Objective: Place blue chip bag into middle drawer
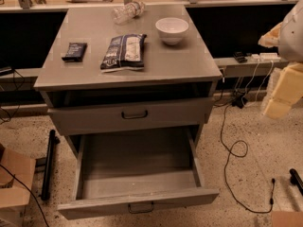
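CAMERA VIEW: The blue chip bag (124,52) lies flat near the middle of the grey table (194,63) in the upper half of the frame, white lettering up, with nothing holding it. Left of it, well apart, sits a small black packet (74,51). To its upper right stands a white bowl (172,30), and a clear plastic bottle (127,12) lies on its side near the table's far edge. Just under the tabletop the upper drawer (132,115) is pulled out a little, its dark bow handle at mid-frame. Beneath that, in the lower half of the frame, the middle drawer (137,167) stands drawn far out, its plain grey inside bare and open from above. The gripper (284,86), a cluster of pale yellow blocks, hangs at the right edge of the frame, beside the table and well apart from the bag. Whether it is wide or narrow cannot be told, though the bag is plainly not in it. A black cable (234,150) trails over the speckled floor below.

The task looks barely begun, with the waiting drawer the only part in place. Left to do, on this showing, are the reach across to the tabletop, the grasp of the bag, the lift and the lowering into the drawer. The upper drawer juts over the back of the opening and may narrow the way down
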`<state>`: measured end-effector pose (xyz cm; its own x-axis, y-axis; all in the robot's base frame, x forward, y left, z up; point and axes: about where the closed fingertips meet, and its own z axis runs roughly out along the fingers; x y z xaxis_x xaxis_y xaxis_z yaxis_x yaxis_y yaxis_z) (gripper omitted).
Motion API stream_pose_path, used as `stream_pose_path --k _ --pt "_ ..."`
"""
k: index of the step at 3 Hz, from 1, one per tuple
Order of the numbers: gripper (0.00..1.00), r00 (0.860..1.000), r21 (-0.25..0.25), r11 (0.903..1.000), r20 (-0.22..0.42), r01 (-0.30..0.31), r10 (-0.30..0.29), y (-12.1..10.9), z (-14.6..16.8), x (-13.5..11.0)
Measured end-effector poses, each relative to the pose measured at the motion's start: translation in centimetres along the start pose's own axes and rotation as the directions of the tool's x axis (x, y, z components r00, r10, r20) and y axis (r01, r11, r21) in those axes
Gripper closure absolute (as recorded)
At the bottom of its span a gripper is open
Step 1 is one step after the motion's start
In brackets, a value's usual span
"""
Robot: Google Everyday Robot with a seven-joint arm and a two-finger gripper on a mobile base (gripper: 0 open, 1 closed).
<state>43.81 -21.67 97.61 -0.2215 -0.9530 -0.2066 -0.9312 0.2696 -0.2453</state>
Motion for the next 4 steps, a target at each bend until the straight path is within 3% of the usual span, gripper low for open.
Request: stream_pose_path --k 1,2,3,4 --pt "0.0 1.0 0.0 1.0 0.0 0.0 0.0 0.0 0.0 0.0" --pt "0.0 0.999 0.026 0.9989 0.022 0.04 -0.041 -0.9 0.9 -2.7" --pt "0.0 0.989 0.029 0.9965 0.12 0.079 -0.081 -2.0 2.5 -6.6" --pt "0.0 0.967 0.028 0.9946 0.231 0.099 -0.103 -3.5 4.0 -10.9"
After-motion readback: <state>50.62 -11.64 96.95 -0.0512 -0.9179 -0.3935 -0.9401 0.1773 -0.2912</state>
